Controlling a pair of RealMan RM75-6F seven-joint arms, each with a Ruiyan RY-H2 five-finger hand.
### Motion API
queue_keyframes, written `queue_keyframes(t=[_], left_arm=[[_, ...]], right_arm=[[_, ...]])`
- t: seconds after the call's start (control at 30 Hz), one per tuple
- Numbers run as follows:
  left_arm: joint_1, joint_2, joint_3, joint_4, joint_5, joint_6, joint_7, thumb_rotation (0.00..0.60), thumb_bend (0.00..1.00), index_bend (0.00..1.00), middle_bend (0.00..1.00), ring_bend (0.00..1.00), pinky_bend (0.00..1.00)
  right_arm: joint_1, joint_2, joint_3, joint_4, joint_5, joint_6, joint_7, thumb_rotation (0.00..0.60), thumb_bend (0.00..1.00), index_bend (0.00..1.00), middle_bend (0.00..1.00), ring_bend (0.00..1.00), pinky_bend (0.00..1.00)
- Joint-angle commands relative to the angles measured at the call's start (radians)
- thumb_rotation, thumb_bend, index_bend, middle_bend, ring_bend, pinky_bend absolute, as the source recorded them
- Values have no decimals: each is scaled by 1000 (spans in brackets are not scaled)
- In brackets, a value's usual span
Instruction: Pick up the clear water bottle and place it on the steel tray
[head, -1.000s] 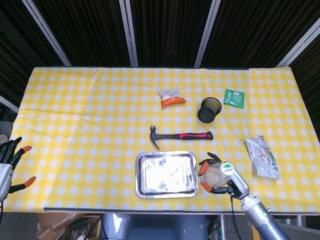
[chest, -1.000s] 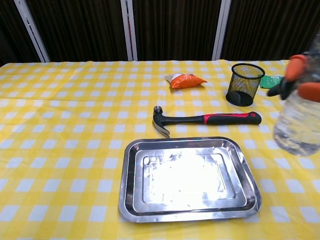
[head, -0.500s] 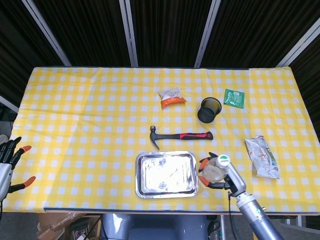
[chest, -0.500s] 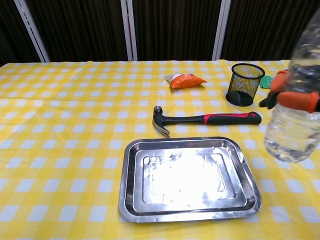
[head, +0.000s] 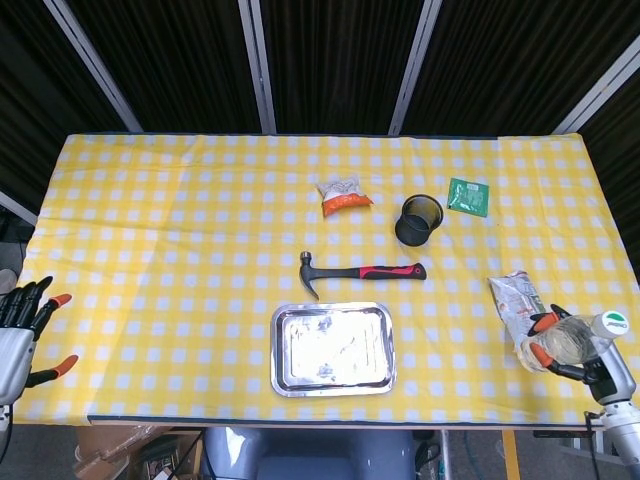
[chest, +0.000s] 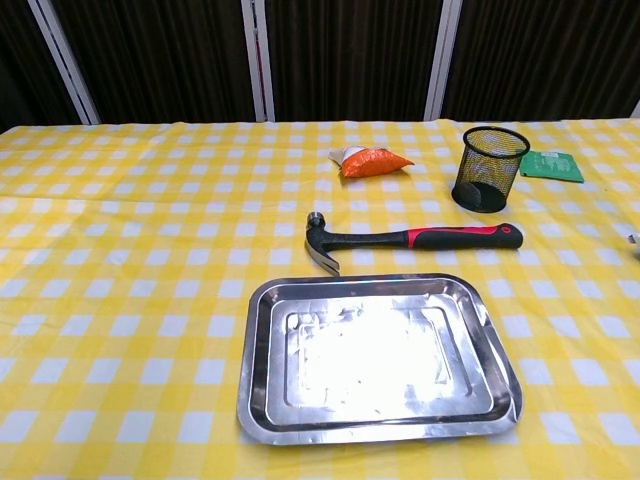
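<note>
The clear water bottle (head: 568, 342) with a white and green cap is gripped by my right hand (head: 552, 346) near the table's front right corner, seen only in the head view. It lies tilted in the hand, cap toward the right. The steel tray (head: 333, 310) lies bare at the front middle of the table, well to the left of the bottle, and fills the lower part of the chest view as the steel tray (chest: 370, 286). My left hand (head: 25, 335) hangs off the table's front left corner with its fingers spread, holding nothing.
A hammer (head: 360, 272) (chest: 415, 238) lies just behind the tray. Behind it stand a black mesh cup (head: 420, 220) (chest: 488, 168), an orange snack bag (head: 343, 195) (chest: 368, 160) and a green packet (head: 468, 196) (chest: 553, 165). A white bag (head: 515, 300) lies beside the bottle.
My right hand has carried the bottle far to the right, from beside the tray's right edge to the front right corner, and out of the chest view. The left hand has barely moved.
</note>
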Motion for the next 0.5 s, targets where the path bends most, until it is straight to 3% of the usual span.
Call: queue_keyframes(t=[0.03, 0.23, 0.5], left_arm=[[-1, -2, 0, -2, 1, -2, 5, 600, 180, 186, 0, 0, 0], [-2, 0, -1, -2, -3, -3, -3, 600, 180, 186, 0, 0, 0], [-6, 7, 0, 7, 0, -8, -32, 600, 179, 186, 0, 0, 0]], right_arm=[[1, -17, -11, 10, -36, 11, -18, 600, 515, 783, 612, 297, 0], [40, -104, -3, -119, -78, -15, -198, 600, 514, 789, 618, 298, 0], [125, -338, 49, -295, -10, -136, -533, 600, 515, 790, 619, 300, 0]])
